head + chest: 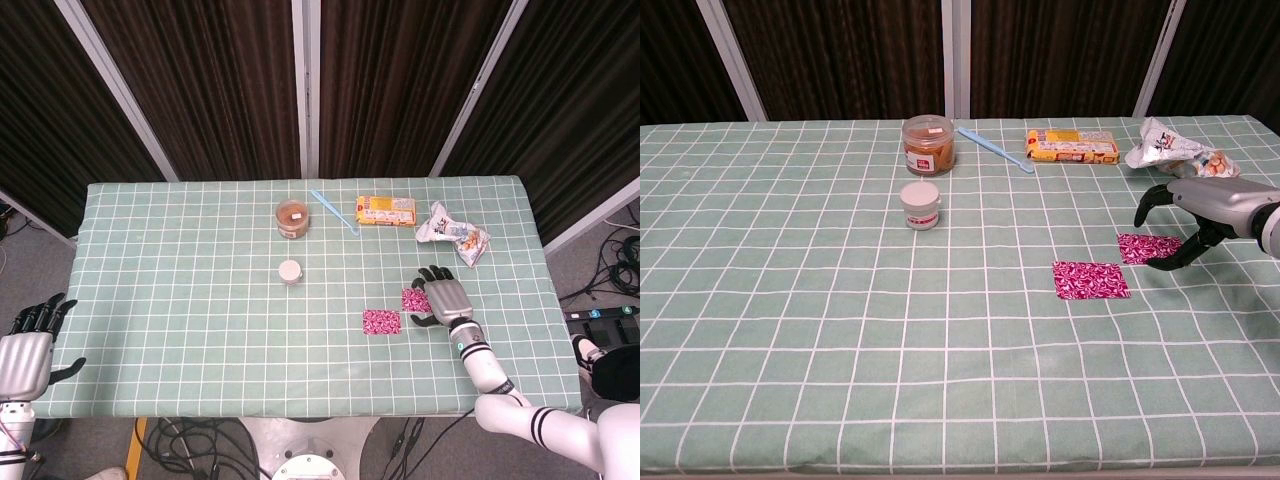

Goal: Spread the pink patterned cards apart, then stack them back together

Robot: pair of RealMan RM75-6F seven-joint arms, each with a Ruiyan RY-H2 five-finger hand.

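Hovering right robot hand [1202, 212], fingers curled apart, beside far card [1149, 248].

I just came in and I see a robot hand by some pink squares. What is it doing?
The robot is working with two pink patterned cards on a green checked table. One card lies alone and flat. The other card lies apart from it, next to the right hand, whose fingers curl down beside it. The cards are spread, not yet stacked. The left hand waits off the table's edge, open and holding nothing.
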